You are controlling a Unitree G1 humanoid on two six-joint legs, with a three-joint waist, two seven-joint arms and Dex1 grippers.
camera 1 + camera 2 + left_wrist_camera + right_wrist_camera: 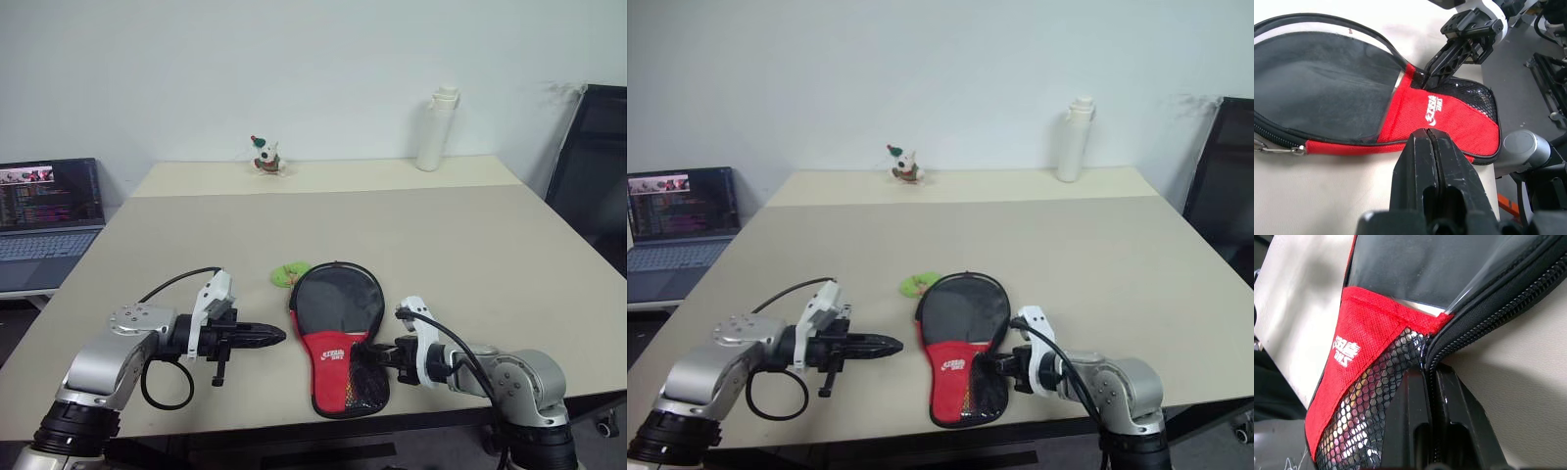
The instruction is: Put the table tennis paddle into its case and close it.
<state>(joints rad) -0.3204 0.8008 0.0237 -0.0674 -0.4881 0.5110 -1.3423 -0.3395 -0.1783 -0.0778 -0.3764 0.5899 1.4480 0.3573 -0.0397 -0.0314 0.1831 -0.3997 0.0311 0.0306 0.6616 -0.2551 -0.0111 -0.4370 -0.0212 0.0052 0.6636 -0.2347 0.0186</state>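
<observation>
Both arms w/ silver-grey rounded metal shells; left arm (108, 362) has a ribbed black ring low near the frame edge and a flat silver wrist disc w/ small dark screws, right arm (519, 382) has a smooth grey dome joint. Each wrist carries a white plastic bracket, then black mechanism; a black cable loops from the left bracket under the forearm, another black cable runs along the right arm. Left gripper (266, 336) and right gripper (370, 354): two black fingers each, matte, scuffed w/ fine scratches, pressed flat together.
</observation>
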